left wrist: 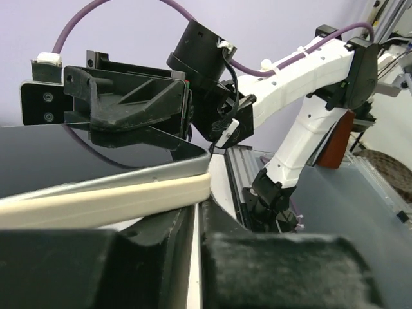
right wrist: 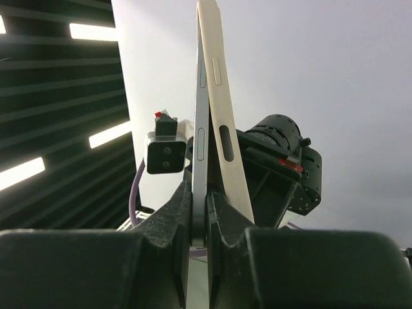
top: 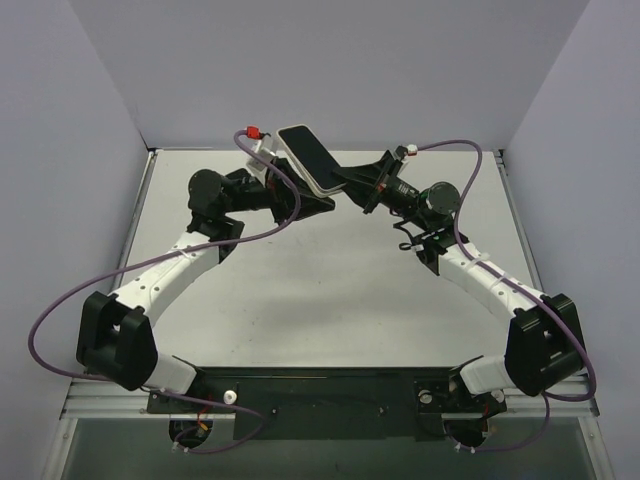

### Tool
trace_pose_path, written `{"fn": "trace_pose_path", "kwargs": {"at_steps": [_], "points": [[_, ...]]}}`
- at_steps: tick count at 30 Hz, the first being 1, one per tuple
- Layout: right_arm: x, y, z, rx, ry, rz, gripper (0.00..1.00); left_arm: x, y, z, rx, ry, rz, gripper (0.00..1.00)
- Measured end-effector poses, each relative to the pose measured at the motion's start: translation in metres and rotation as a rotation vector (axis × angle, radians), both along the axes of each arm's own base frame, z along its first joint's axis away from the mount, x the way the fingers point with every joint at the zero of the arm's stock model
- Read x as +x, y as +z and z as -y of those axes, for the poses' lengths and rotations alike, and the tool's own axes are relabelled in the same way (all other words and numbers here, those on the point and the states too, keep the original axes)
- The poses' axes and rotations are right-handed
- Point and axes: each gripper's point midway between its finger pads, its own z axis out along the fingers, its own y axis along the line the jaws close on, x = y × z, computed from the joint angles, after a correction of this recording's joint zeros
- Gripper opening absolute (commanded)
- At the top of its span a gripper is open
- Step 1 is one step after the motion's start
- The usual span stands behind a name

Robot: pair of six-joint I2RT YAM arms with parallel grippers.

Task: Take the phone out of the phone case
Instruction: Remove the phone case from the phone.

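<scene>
while the right gripper holds it aloft, step: prying the phone (top: 312,160) out of its cream phone case (right wrist: 226,141); partly split and not yet free, as i judge it.
where: in the air above the far middle of the table (top: 330,300), touching no part of the table, tilted with the dark screen upward.
right gripper (right wrist: 199,222): narrow, its fingers pressed on the phone's silver frame alone, at the end nearer the table's right side; the case runs outside one finger.
left gripper (left wrist: 198,257): fingers drawn nearly together with a pale sliver in the slit, which i take for the background, the case not pinched; it sits at the end nearer the table's right side.
look of the phone: black glass, glossy enough to mirror the right gripper; a thin silver edge with long side buttons.
look of the case: cream and soft-looking, with button humps and an oval cut-out; snug on the phone at one end, gaping away from the frame at the end by the right fingers.
next move calls for: the two arms drawing apart along the phone's length, or the case end bending further back, so the snug corners let go; this needs a firm pinch on the frame.
risk: the glass looks slick, and a slip would drop it to the table.
</scene>
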Motion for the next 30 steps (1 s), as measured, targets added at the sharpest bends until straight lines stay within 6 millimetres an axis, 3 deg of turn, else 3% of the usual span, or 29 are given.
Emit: {"fn": "trace_pose_path", "kwargs": {"at_steps": [1,3,5,13,19,26,30], "points": [[0.001,0.000,0.000,0.001,-0.003,-0.002,0.00,0.000,-0.001,-0.001,0.002,0.006,0.000,0.31],[0.003,0.001,0.001,0.008,-0.011,-0.008,0.00,-0.003,-0.002,-0.003,0.001,0.023,-0.001,0.63],[0.006,0.002,0.003,0.014,-0.029,-0.009,0.00,-0.009,-0.002,-0.006,-0.004,0.050,-0.005,0.75],[0.023,-0.004,0.016,-0.024,-0.125,-0.001,0.00,-0.021,0.009,-0.022,-0.114,0.236,-0.101,0.79],[0.024,-0.001,0.019,-0.024,-0.149,0.010,0.00,0.007,0.016,-0.027,-0.192,0.387,-0.254,0.84],[0.025,0.000,0.019,-0.022,-0.155,0.012,0.00,0.033,0.002,-0.021,-0.215,0.443,-0.397,0.83],[0.024,0.000,0.019,-0.029,-0.161,0.018,0.00,0.039,0.001,-0.020,-0.232,0.449,-0.436,0.86]]}}
